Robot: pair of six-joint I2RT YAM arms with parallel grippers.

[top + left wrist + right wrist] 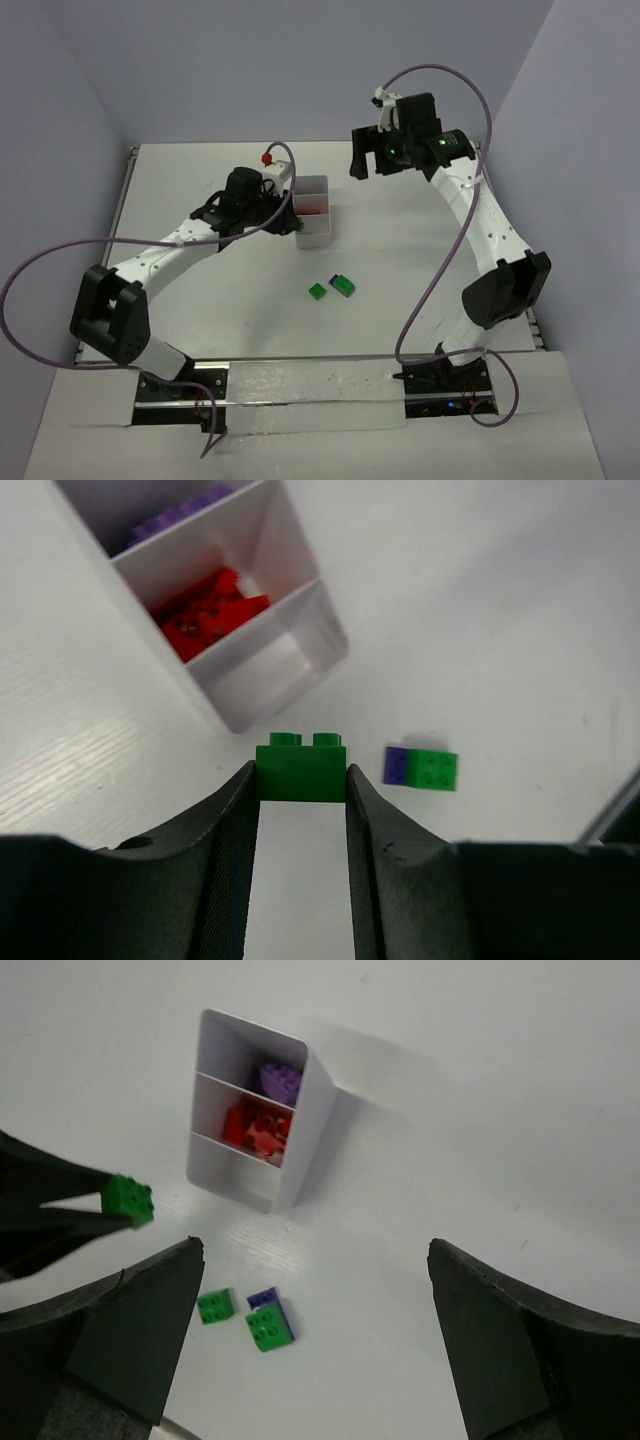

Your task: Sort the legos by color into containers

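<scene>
My left gripper (301, 782) is shut on a green lego (301, 770) and holds it just in front of the near end of the white three-compartment tray (262, 695). Purple legos (180, 518) lie in the far compartment and red legos (210, 615) in the middle one; the near compartment looks empty. In the top view this gripper (296, 227) is at the tray's (315, 238) near left corner. A loose green lego (318, 291) and a joined blue-and-green lego (343, 285) lie on the table. My right gripper (372, 158) is open and empty, high above the table to the right of the tray.
The white table (420, 300) is walled by purple panels at the back and both sides. The right wrist view shows the tray (300, 1160), the held green lego (130, 1201) and the two loose pieces (215, 1306) (270, 1322) from above.
</scene>
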